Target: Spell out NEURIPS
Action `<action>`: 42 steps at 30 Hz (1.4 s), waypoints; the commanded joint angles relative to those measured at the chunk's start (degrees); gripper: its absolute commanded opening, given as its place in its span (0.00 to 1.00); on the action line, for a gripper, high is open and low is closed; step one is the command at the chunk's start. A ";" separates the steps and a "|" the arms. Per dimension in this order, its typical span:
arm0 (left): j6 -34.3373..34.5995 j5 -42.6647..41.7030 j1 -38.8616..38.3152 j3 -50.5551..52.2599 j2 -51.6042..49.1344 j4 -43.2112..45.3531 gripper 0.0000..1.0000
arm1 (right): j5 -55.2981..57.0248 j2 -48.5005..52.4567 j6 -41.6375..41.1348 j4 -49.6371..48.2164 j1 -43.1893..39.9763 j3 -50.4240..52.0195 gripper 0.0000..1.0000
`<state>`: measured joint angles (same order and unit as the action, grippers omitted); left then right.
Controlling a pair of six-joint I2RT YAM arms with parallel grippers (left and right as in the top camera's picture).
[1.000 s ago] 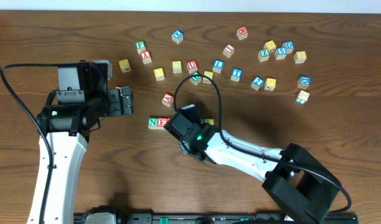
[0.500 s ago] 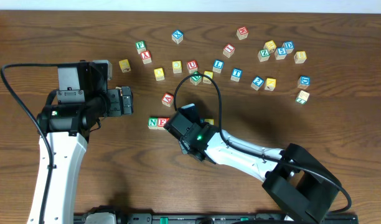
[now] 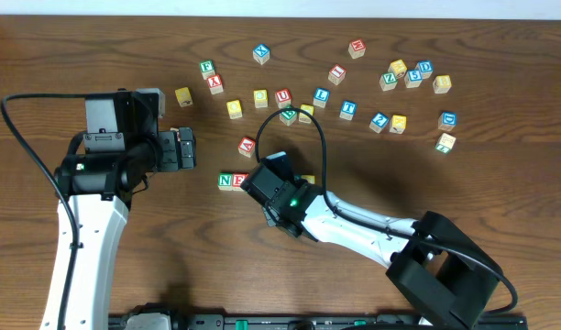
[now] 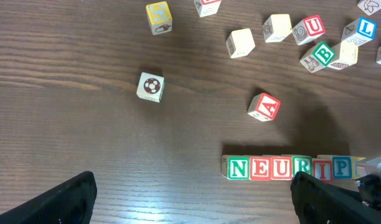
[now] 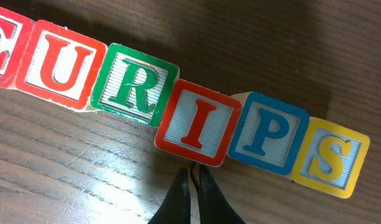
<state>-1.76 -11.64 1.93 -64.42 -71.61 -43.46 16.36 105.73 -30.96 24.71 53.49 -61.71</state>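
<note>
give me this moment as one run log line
stage: word spelled | block row: reads NEURIPS | right gripper: shut, empty, beside I block | left gripper: open, empty

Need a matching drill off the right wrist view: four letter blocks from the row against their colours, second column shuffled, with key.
Blocks:
1. R block
2. I block
3. P block
4. S block

Colours:
A. yellow
B. red
C. green
D. blue

Pairs: 1-C, 2-B, 3-D, 4-A
</note>
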 commanded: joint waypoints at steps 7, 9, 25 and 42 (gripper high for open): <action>-0.59 0.37 0.26 -1.27 0.13 -0.02 0.98 | -2.58 0.37 -0.07 1.05 0.61 0.42 0.01; -0.59 0.37 0.26 -1.27 0.13 -0.02 0.98 | -2.58 0.37 -0.07 1.03 0.61 0.42 0.01; -0.59 0.37 0.26 -1.29 0.13 -0.02 0.98 | -1.81 1.27 0.02 -1.22 -0.26 0.68 0.01; -0.59 0.37 0.26 -1.27 0.13 -0.02 0.98 | -0.35 1.29 0.39 -1.81 -0.42 0.70 0.01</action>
<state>-1.76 -11.64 1.93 -64.42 -71.61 -43.46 14.46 106.13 -30.94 22.98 53.36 -61.39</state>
